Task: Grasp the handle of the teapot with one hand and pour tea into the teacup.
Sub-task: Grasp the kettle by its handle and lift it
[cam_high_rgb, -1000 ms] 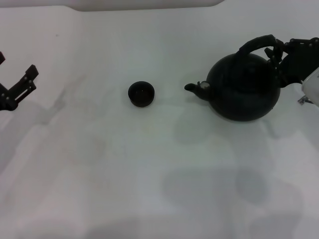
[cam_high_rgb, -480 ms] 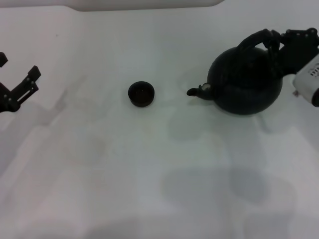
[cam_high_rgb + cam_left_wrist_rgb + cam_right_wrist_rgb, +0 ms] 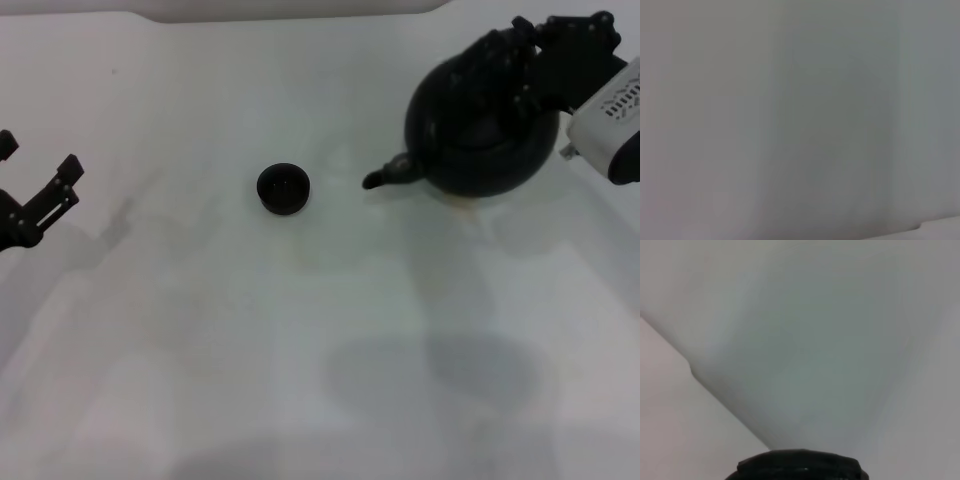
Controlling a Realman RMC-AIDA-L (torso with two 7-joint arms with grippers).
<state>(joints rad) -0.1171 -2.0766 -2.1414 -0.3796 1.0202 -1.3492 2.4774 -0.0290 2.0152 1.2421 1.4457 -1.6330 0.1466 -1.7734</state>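
The large black teapot (image 3: 470, 140) hangs above the table at the far right, its spout (image 3: 385, 175) pointing left toward the teacup and tipped slightly down. My right gripper (image 3: 535, 60) is shut on the black arched handle (image 3: 490, 48) over the pot's top. The small dark teacup (image 3: 283, 188) stands upright on the white table (image 3: 200, 330), a short gap left of the spout tip. My left gripper (image 3: 35, 185) is open at the far left edge, holding nothing. In the right wrist view only a black rounded part of the teapot (image 3: 800, 466) shows.
The pot's shadow (image 3: 440, 375) falls on the table toward the front right. A pale raised edge (image 3: 290, 8) runs along the far side of the table. The left wrist view shows only blank grey surface.
The teapot has risen off the table in my right gripper and drifted slightly left and away, and its spout has dipped. The left arm has barely moved.
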